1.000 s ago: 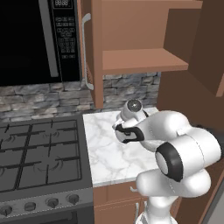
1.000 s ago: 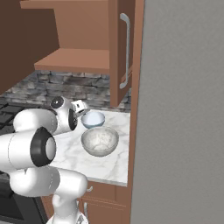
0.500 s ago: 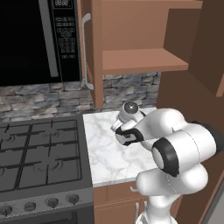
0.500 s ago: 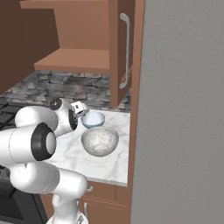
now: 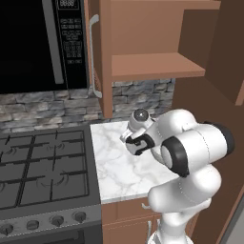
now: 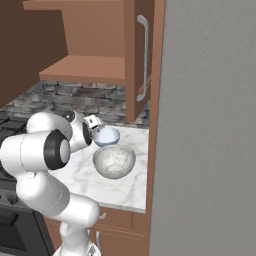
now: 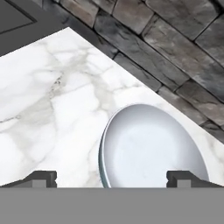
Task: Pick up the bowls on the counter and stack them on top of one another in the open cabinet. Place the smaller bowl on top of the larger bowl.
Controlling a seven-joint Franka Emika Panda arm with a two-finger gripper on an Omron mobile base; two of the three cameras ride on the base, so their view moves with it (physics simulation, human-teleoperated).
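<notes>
The small glossy white-blue bowl (image 7: 153,148) on the white marble bench (image 7: 52,100) looks rigid, slippery and breakable. The tool (image 7: 111,177) hovers over it with jaws spread wide and empty; pinching the thin rim seems the surest hold.

Small bowl (image 6: 107,135) was glossy white inside with a pale blue-grey outside, big bowl (image 6: 114,161) grey-white speckled. Counter (image 5: 125,167) was white marble with grey veins, cabinet (image 5: 152,64) plain brown wood. Backsplash (image 7: 162,48) was mottled grey stone, stove (image 5: 43,174) and microwave (image 5: 40,43) black.
</notes>
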